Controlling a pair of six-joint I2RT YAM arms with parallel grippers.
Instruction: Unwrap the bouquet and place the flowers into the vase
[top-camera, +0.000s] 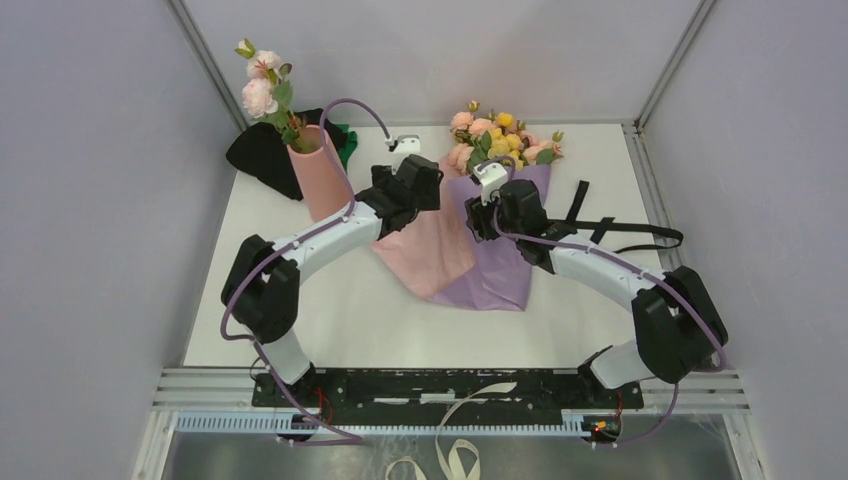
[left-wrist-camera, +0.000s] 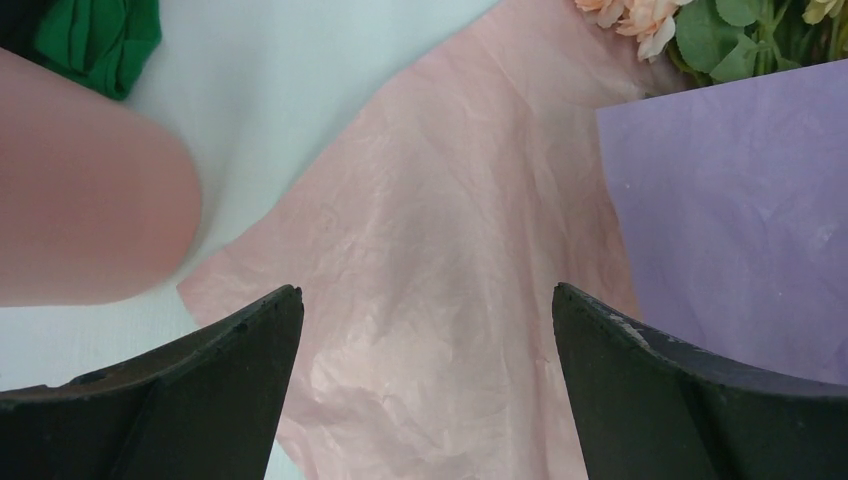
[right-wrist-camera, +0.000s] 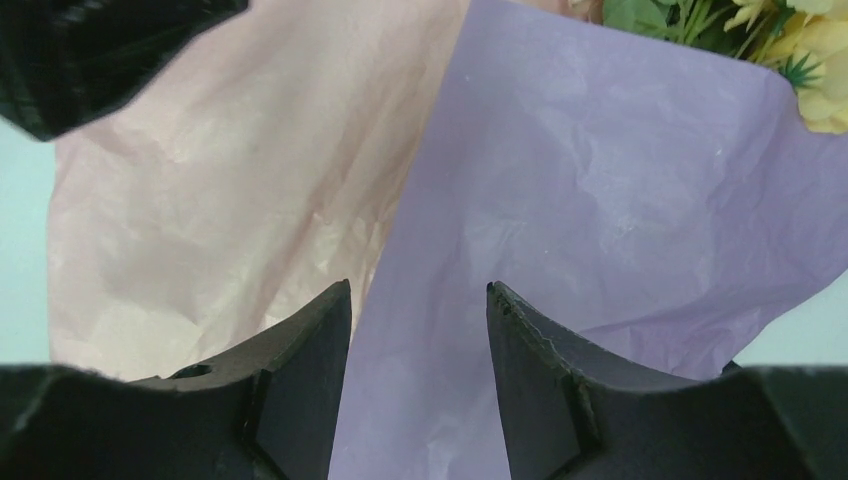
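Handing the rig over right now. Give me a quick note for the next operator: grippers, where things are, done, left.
Left gripper: open, empty, over the pink sheet.
Right gripper: open, empty, over the lilac sheet.
Black ribbon lies loose on the table, right of the paper. Flowers lie at the paper's far edge, stems hidden. Vase stands far left, holding only a pale pink sprig.
Done: ribbon off, wrap partly open.
Left: free the flowers from the paper, put them in the vase.
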